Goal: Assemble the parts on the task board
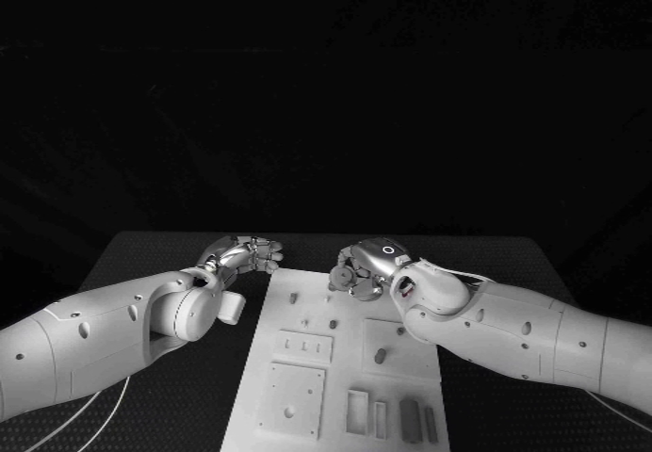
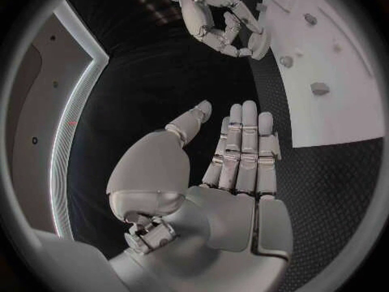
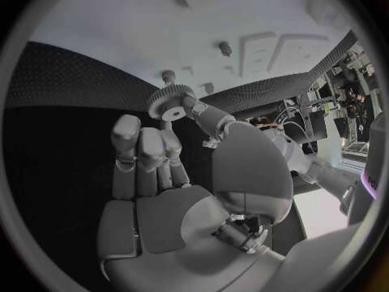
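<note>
the task board (image 1: pixel 408 348) lies on the black desk (image 1: pixel 163 259), running from the near edge toward the far side. both hands sit at the board's far end.

right hand (image 1: pixel 365 268): positioned over the far end of the board. in the right wrist view a toothed gear (image 3: pixel 170 102) is pinched between the thumb and a finger, with the other fingers (image 3: pixel 139 150) curled in side by side. the gear is held above the board's surface, near a small peg (image 3: pixel 168 77) standing in the board; whether gear and peg touch cannot be told. the same hand appears in the left wrist view (image 2: pixel 219 19) at the board's edge, fingers bent around the gear.

left hand (image 1: pixel 245 254): just beside the far left corner of the board, over the desk, not touching the board. in the left wrist view its fingers (image 2: pixel 247 152) are extended straight and pressed together, the thumb set apart, with nothing in the palm (image 2: pixel 231 214).

board contents: raised rectangular blocks (image 1: pixel 297 386) and slots (image 1: pixel 360 412) at the near end, small pegs (image 1: pixel 333 323) and a dark stud (image 1: pixel 381 356) toward the middle.
</note>
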Controlling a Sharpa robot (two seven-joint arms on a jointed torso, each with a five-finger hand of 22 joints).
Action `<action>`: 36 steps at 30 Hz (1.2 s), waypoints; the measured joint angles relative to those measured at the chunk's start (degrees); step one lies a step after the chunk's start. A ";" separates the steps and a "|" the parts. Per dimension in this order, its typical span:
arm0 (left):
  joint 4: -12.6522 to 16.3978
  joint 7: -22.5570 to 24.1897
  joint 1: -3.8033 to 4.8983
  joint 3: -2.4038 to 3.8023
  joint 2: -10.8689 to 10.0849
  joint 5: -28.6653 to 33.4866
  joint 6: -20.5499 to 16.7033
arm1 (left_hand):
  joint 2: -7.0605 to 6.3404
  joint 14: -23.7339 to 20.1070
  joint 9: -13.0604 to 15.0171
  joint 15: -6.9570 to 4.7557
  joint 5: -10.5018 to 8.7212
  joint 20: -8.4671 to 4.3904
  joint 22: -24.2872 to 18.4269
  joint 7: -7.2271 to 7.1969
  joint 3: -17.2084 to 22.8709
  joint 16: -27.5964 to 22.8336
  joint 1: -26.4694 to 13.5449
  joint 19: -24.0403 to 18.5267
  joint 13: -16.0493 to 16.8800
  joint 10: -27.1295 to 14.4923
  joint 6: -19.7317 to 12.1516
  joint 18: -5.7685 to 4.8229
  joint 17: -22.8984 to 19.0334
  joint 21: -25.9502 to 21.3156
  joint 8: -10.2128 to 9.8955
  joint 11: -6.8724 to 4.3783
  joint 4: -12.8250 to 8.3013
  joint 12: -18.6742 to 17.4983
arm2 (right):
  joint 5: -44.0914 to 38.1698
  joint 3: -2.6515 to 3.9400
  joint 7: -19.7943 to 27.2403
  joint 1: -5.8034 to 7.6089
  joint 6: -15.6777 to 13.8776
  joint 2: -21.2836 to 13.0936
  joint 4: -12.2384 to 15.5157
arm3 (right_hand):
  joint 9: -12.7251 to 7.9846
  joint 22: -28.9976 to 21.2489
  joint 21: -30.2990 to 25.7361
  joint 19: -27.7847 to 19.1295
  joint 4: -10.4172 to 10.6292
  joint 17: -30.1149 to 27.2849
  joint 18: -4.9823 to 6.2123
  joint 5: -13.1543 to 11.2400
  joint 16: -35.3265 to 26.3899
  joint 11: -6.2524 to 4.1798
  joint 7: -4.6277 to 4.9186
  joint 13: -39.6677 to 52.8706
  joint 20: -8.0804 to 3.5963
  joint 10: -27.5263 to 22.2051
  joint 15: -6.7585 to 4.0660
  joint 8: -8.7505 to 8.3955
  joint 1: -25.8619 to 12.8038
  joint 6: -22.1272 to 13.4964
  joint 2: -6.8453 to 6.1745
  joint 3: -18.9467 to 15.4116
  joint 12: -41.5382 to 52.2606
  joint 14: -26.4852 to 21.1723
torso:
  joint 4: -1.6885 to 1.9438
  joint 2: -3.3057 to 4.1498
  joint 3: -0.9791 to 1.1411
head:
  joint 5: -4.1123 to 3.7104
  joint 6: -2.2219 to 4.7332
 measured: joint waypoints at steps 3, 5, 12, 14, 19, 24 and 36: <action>0.00 0.00 0.00 0.00 0.15 0.00 0.00 | 0.00 0.00 0.00 0.00 0.00 0.00 0.00 0.00 0.00 0.00 0.00 0.00 0.00 0.00 0.00 0.00 0.00 0.00 0.00 0.00 0.00 0.00 | -0.20 -0.37 -0.10 -0.05 -0.08 1.57 -0.76 | 0.01 0.00 0.00 0.00 0.00 0.00 0.01 -0.04 0.00 0.01 0.00 -0.06 0.00 0.00 0.00 -0.02 0.00 0.00 0.00 0.00 0.00 0.00 | 0.02 0.04 0.00 | 0.07 -0.01; 0.02 -0.01 0.00 0.00 0.19 0.00 0.00 | 0.00 0.00 0.00 0.00 0.00 0.00 0.00 0.00 0.00 0.00 0.00 0.00 0.00 0.00 0.00 0.00 0.00 0.00 0.00 0.00 0.00 0.00 | -0.30 -0.75 -0.13 -0.28 -0.11 2.55 -1.23 | 0.02 0.00 0.00 0.00 0.00 0.00 0.01 -0.04 0.00 0.02 0.00 -0.10 0.00 0.02 0.01 -0.15 0.00 0.00 0.00 0.00 0.00 0.00 | 0.02 0.07 0.00 | 0.09 -0.07; 0.04 -0.01 0.00 0.01 0.33 0.00 0.00 | 0.00 0.00 0.01 0.00 0.00 0.00 0.00 0.00 0.00 0.00 0.00 0.00 0.00 0.00 0.00 0.00 -0.01 0.00 0.00 0.00 0.00 0.00 | -0.51 -1.41 -0.13 -1.23 -0.09 5.16 -3.50 | 0.01 0.00 0.00 0.00 0.00 -0.01 0.04 -0.04 0.01 -0.11 0.00 -0.16 0.01 -0.11 0.01 -0.17 0.00 0.00 0.00 -0.01 -0.22 0.01 | 0.00 0.10 0.05 | 0.26 -0.36; 0.05 -0.02 0.01 0.01 0.39 0.01 0.00 | 0.00 0.00 0.04 0.00 0.00 0.00 0.00 0.00 0.00 0.00 0.00 0.00 0.00 0.00 0.00 -0.01 -0.01 0.00 0.00 0.00 0.00 0.00 | -0.54 -1.82 -0.09 -1.23 -0.07 5.69 -4.36 | 0.01 0.00 0.00 -0.01 0.00 -0.01 0.06 -0.04 0.01 -0.11 0.00 -0.16 0.01 -0.11 0.02 -0.18 0.00 0.00 0.00 -0.01 -0.22 0.01 | -0.02 0.10 0.08 | 0.26 -0.49; 0.19 -0.03 0.02 0.02 0.63 0.01 0.01 | 0.00 0.00 0.04 0.00 0.00 0.00 0.00 0.00 0.00 0.00 0.00 0.00 0.00 0.00 0.00 0.00 -0.01 0.00 0.00 0.00 0.00 0.00 | -0.58 -2.33 -0.01 -1.41 0.00 6.22 -5.26 | 0.01 0.00 0.00 -0.01 0.00 -0.01 0.10 -0.04 0.01 -0.11 -0.01 -0.21 0.01 -0.11 0.02 -0.31 -0.01 0.01 0.00 -0.01 -0.22 0.01 | -0.04 0.11 0.12 | 0.26 -0.55; 0.21 -0.05 0.02 0.02 0.64 0.02 0.01 | 0.00 0.00 0.04 0.00 0.00 0.00 0.00 0.00 0.00 0.00 0.00 0.00 0.00 0.00 0.00 -0.01 0.04 0.00 0.00 0.00 0.00 0.00 | -0.60 -2.49 0.05 -1.61 0.10 6.42 -5.58 | 0.00 0.00 0.00 -0.01 -0.01 -0.01 0.14 -0.04 0.01 -0.11 0.00 -0.24 0.02 -0.11 0.10 -0.34 -0.01 0.01 -0.01 -0.01 -0.27 0.08 | -0.13 0.10 0.12 | 0.44 -0.65; 0.20 -0.07 0.02 0.02 0.63 0.02 0.01 | 0.00 0.00 0.08 0.00 0.00 0.00 0.00 0.00 0.00 0.00 0.00 0.00 0.00 0.00 0.00 -0.01 0.03 0.00 0.00 0.00 0.00 0.00 | -0.64 -2.93 0.06 -1.86 0.44 6.96 -6.19 | -0.03 0.00 -0.01 -0.07 -0.01 -0.02 0.25 -0.04 -0.21 -0.09 -0.01 -0.26 0.08 -0.11 0.11 -0.51 -0.01 0.01 -0.01 -0.02 -0.43 0.09 | -0.20 0.03 0.19 | 0.45 -0.70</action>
